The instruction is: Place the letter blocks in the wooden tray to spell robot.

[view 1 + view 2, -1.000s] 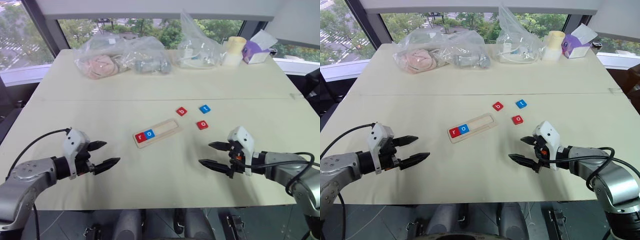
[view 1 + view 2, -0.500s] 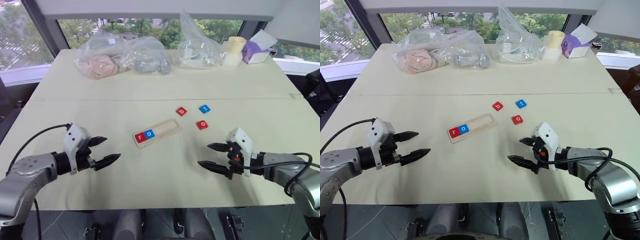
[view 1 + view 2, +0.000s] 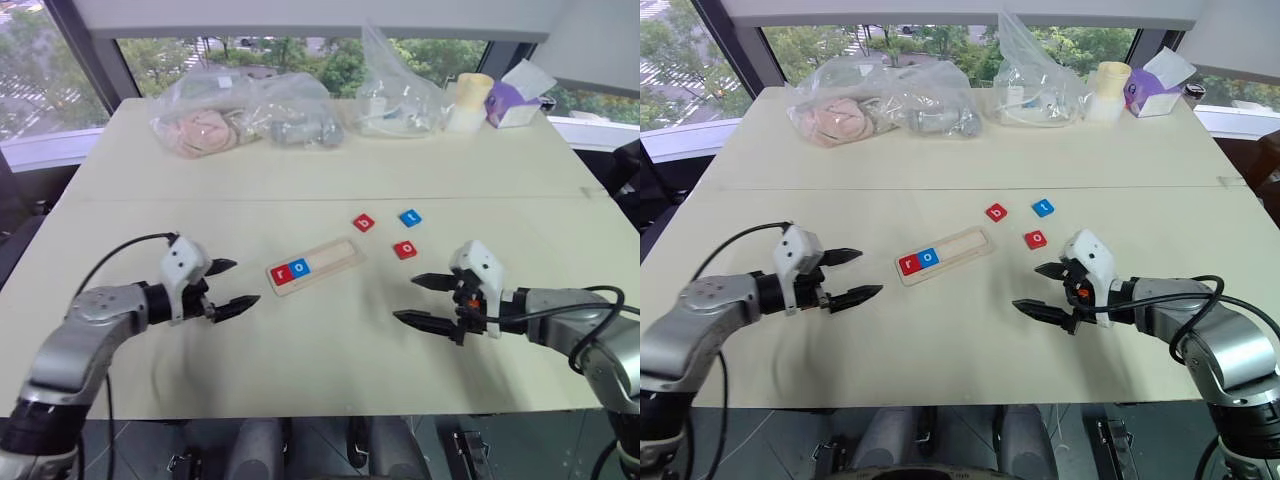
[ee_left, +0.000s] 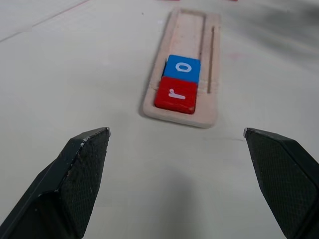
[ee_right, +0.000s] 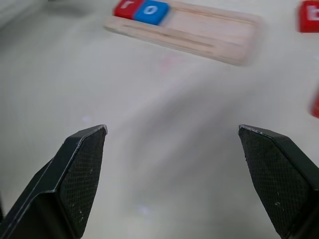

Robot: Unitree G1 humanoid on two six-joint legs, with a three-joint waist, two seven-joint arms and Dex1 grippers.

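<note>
Two tiles sit in the wooden tray (image 3: 314, 266); both your pincers hang wide apart with nothing in them.

Your left pincer (image 3: 228, 287) is near the tray's end with the smooth red r tile (image 4: 176, 94) and blue o tile (image 4: 182, 68). Your right pincer (image 3: 421, 301) floats over bare pale surface (image 3: 330, 340). Three flat square tiles (image 3: 364, 222) lie loose past the tray.

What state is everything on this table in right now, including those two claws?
wooden tray: flat on table, partly filled
red r block: in tray, end slot
blue o block: in tray, beside r
red b block: loose on table
blue t block: loose
red o block: loose
left gripper: open, empty
right gripper: open, empty
</note>
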